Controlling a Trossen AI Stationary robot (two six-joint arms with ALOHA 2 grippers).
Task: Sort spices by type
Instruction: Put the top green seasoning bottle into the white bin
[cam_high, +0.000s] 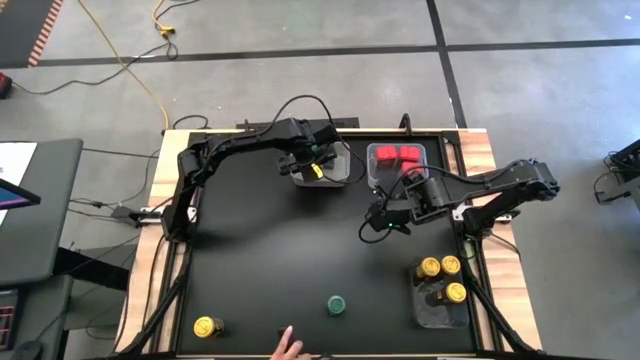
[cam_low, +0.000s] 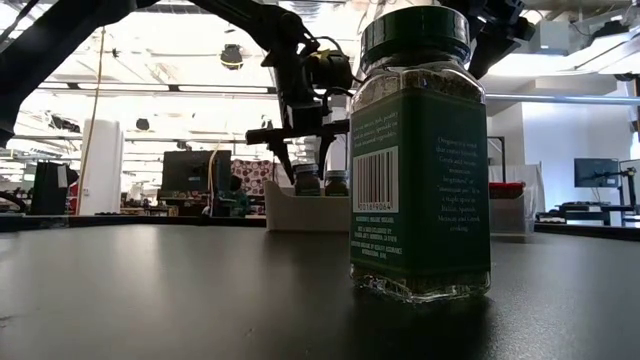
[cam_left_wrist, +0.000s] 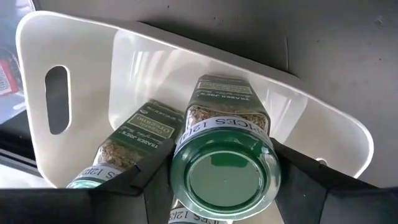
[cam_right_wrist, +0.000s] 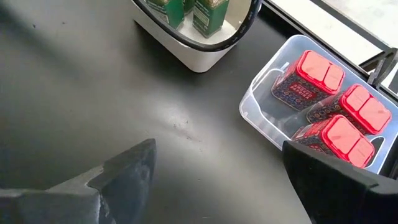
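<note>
Nearest the low camera, one green-lidded jar stands upright on the black counter, barcode facing the lens; in the high view it sits alone near the front edge, midway across. A yellow-lidded jar stands apart from it near the front left corner. At the front edge, between these two, a person's fingers reach onto the counter.

Left claw: positioned over the white bin at the back of the counter, left of centre. Its fingers are clamped on a second green-lidded jar, gripping just below the lid. The jar is held tilted, lid toward the wrist camera, inside or just above the bin; which of the two cannot be told. Another green-lidded jar lies beside it in the same bin.

Right claw: hovers above bare counter right of centre, fingers spread wide apart with nothing between them. It is near the clear bin at the back, which holds three red boxy containers lying close together.

Front right: a further clear bin holds three yellow-lidded jars, standing upright and grouped toward its rear end.

Sorting state: red containers share one bin, yellow jars share another with one still loose on the counter, and green jars occupy the white bin with one still loose.
</note>
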